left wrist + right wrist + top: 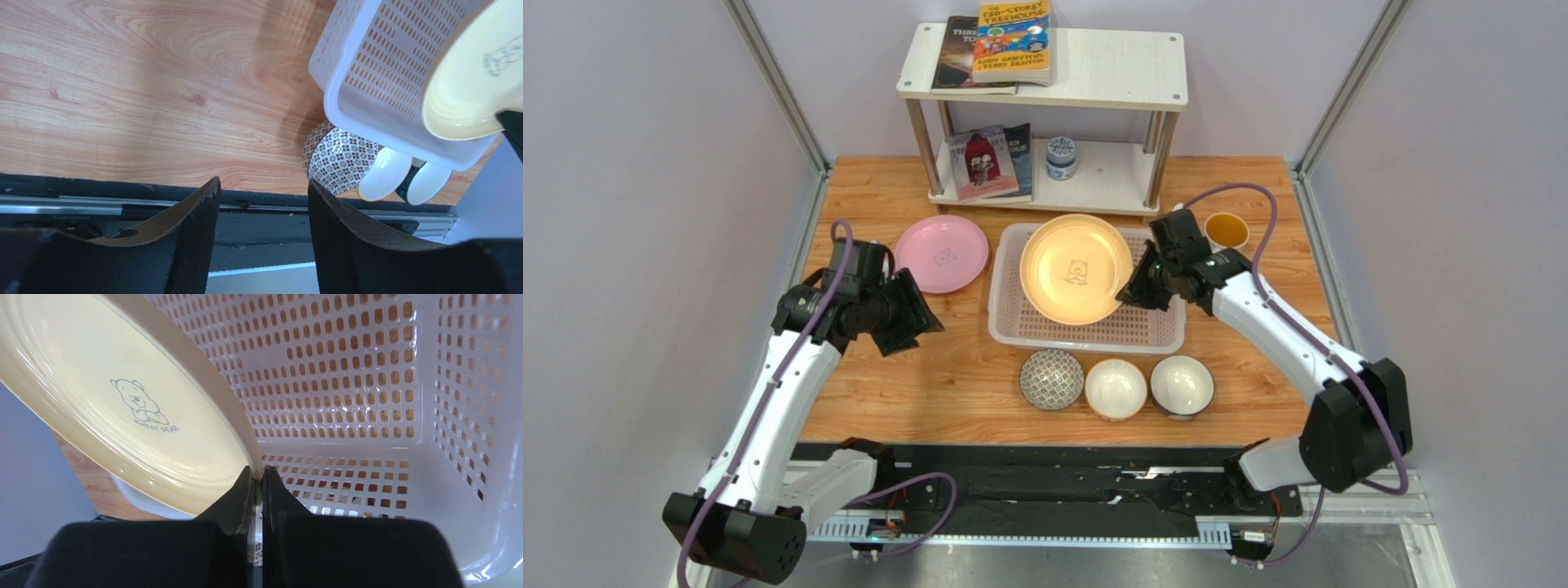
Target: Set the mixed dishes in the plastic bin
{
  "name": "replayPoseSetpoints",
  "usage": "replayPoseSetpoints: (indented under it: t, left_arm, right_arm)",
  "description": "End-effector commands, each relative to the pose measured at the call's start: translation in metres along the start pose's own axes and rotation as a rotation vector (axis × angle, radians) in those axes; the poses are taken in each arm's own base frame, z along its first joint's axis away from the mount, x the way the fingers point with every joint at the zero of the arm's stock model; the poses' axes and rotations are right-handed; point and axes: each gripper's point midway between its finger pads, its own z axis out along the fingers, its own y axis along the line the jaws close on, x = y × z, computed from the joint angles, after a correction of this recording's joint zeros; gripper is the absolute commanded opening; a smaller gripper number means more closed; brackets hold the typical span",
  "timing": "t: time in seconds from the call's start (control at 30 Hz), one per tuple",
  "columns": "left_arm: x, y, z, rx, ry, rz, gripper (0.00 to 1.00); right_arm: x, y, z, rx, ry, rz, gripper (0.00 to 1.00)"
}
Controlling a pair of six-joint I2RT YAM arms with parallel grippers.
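My right gripper (1133, 292) (258, 473) is shut on the rim of the pale yellow plate (1075, 267) (123, 398) and holds it tilted over the white plastic bin (1010, 321) (344, 386). My left gripper (913, 321) (264, 182) stands open and empty above the bare wood, left of the bin (368, 67). The pink plate (941, 254) lies left of the bin. In front of the bin stand a grey patterned bowl (1052, 379) (340, 160) and two white bowls (1116, 388) (1182, 385). The mug (1227, 229) with its yellow inside sits behind my right wrist.
A white two-tier shelf (1136, 74) stands at the back with books on both tiers and a small blue-white jar (1060, 156) on the lower one. A black rail (1051, 472) runs along the near table edge.
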Motion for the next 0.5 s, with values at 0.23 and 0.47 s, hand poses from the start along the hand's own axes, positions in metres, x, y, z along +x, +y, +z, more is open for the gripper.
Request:
replayPoseSetpoints:
  t: [0.23,0.47]
  left_arm:
    - [0.001,0.007,-0.006,-0.017,-0.021,0.029,0.59]
    - [0.001,0.011,-0.004,-0.039,-0.026,0.021,0.59]
  right_arm:
    - [0.016,0.012,0.046,-0.008,0.165,-0.040,0.00]
    - [0.020,0.016,0.072,0.012,0.242,-0.044,0.00]
